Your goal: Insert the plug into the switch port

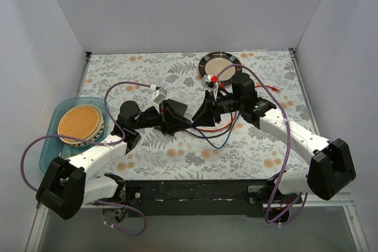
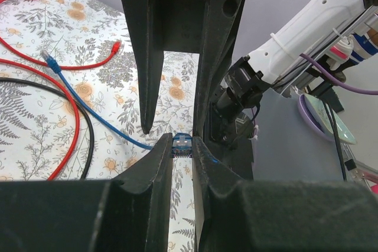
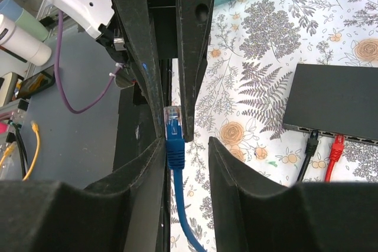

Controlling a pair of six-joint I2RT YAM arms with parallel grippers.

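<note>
- Table [image 1: 142, 69]: covered by a flowered cloth. In the top view its middle is hidden by the two arms, which meet there.
- Switch [image 3: 336, 98]: a flat black box lying on the cloth, cut off by the right edge of the right wrist view. I cannot pick it out in the top view.
- Round plate [image 1: 220, 62]: sits at the far edge of the table, its near rim partly covered by the right arm.
- Left gripper [image 2: 182, 141]: its fingers [image 3: 140, 57] are drawn narrow and pinch the plug between their tips.
- Right gripper [image 3: 186, 143]: its jaws are partly open around the plug's boot. One finger is against or just beside the boot, and the other finger [image 3: 236, 175] is clear of it with cloth showing between, so there is no grip.
- Blue cable [image 2: 88, 101]: runs across the cloth from the plug to a loose end.
- Row of switch ports [image 3: 357, 138]: runs along the switch's near edge. A black plug [image 3: 310, 141] and a red plug [image 3: 336, 146] are seated in it side by side. The single sockets are too small to tell apart.
- Plug [image 3: 172, 116]: blue with a clear tip and a ribbed blue boot. It is held off the table between the two grippers, apart from the switch and not in any port.
</note>
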